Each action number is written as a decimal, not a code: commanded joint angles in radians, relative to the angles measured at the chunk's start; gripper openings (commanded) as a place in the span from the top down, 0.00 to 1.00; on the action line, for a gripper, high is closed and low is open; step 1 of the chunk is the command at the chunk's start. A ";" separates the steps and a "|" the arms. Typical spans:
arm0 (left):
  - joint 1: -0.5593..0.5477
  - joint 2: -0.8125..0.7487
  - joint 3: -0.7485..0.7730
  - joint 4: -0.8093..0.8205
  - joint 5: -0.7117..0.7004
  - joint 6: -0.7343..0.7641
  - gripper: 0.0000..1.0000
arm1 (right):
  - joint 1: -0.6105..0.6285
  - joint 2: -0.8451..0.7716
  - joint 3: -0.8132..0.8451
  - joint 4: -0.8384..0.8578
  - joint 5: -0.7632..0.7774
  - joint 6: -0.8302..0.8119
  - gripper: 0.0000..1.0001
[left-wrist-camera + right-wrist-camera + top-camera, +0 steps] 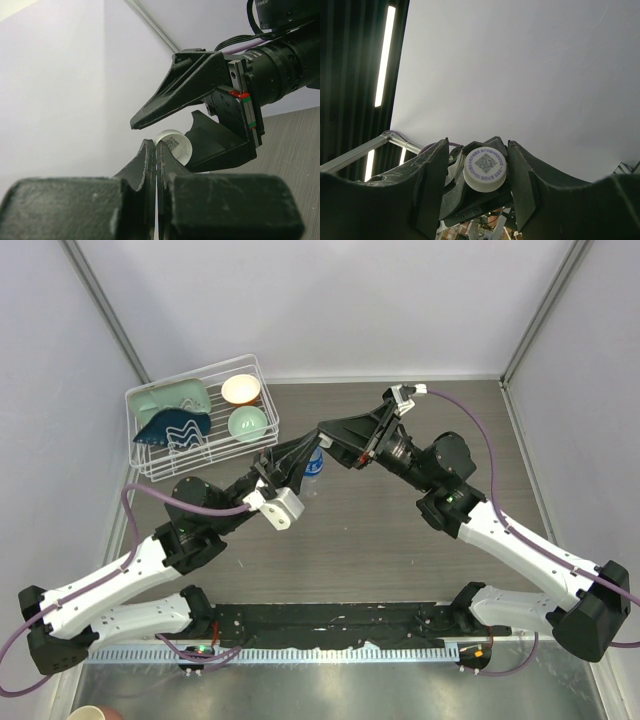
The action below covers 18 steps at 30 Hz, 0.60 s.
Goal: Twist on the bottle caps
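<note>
Cap (485, 170) sits upper centre of the top view, printed top facing the right wrist, with the bottle (315, 462) on the table below. Rack (150, 455) crowds the upper left; table (400, 540) spreads lower right. 2 arms reach inward and meet. Left gripper (154, 150) is shut; right gripper (478, 146) straddles the cap, grip unclear.
</note>
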 commanded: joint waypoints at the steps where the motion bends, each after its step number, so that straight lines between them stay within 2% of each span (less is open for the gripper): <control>1: -0.002 -0.014 -0.001 0.062 0.006 0.014 1.00 | 0.004 -0.025 0.007 0.026 -0.018 -0.010 0.46; 11: -0.001 -0.020 -0.038 0.067 -0.006 0.036 1.00 | 0.004 -0.037 0.019 0.032 -0.023 -0.010 0.59; 18: 0.018 -0.018 -0.044 0.070 -0.049 0.014 1.00 | 0.002 -0.059 0.001 0.048 -0.029 -0.013 0.62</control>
